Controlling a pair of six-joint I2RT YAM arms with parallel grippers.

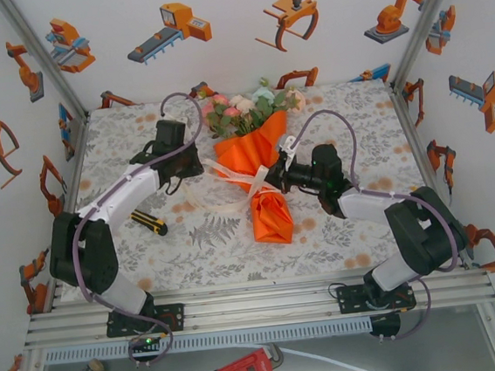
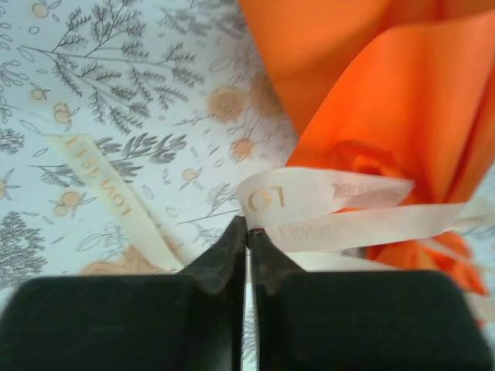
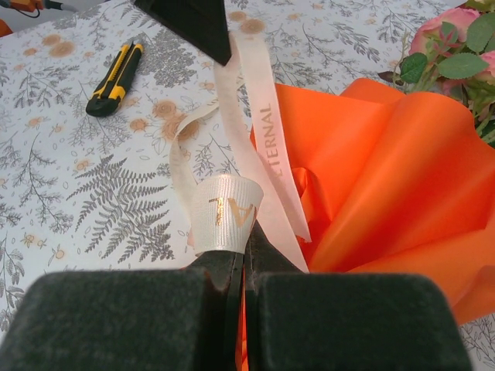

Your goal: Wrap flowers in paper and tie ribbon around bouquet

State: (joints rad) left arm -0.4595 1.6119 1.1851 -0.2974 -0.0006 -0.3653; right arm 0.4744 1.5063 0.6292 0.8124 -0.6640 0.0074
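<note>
Centre: bouquet point(image 1: 246, 155); left: utility knife point(image 1: 148, 222); front free.

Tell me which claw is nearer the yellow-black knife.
The left claw, same side of the bouquet as the knife; the right claw grips ribbon beyond it.

bouquet point(image 1: 249, 155) lying centre | ribbon point(image 1: 242, 179) round its waist | right pincer point(image 1: 275, 177) at ribbon | knife point(image 1: 150, 222) left

the bouquet point(image 1: 258, 162) lies flat: pink and white flowers point(image 1: 244, 109) toward 12 o'clock, bright-orange paper point(image 1: 251, 150) cone tapering toward 6, cream printed ribbon point(image 1: 245, 179) crossing its waist.
</note>
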